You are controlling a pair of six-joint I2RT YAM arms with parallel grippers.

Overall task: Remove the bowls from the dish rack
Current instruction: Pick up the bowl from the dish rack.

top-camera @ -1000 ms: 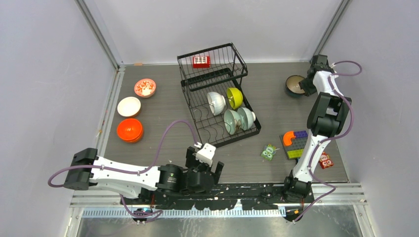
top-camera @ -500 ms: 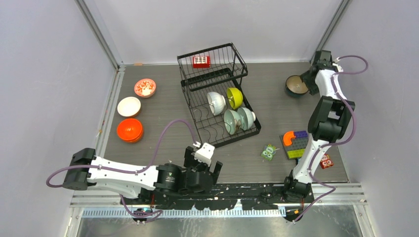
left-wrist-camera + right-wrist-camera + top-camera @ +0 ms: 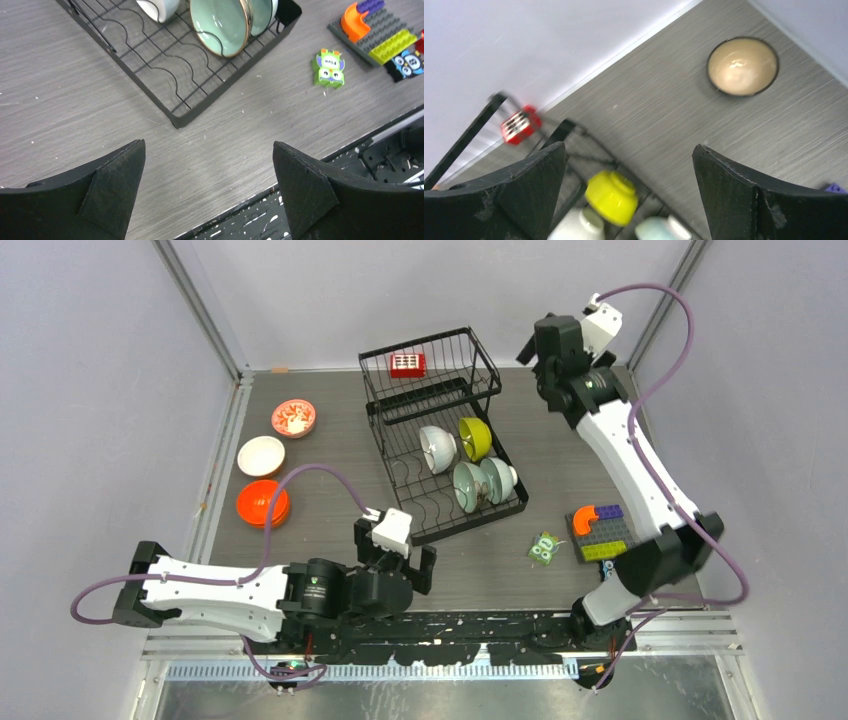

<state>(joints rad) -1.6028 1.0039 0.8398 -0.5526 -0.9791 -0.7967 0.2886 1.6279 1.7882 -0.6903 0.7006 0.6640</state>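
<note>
Risking, at lower centre, the wide-open, empty left hand (image 3: pixel 398 560) catching the rack (image 3: pixel 468 521) on its near corner wire if reaching in low. Risking, at upper right, the wide-open, empty right hand (image 3: pixel 629 146) knocking the lime bowl (image 3: pixel 611 196) against its neighbours. Finding four bowls (image 3: pixel 470 485) standing mid-frame in the rack, lying above and right of the left hand, below and left of the right.

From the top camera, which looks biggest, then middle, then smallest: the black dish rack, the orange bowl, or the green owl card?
1. dish rack
2. orange bowl
3. green owl card
</note>
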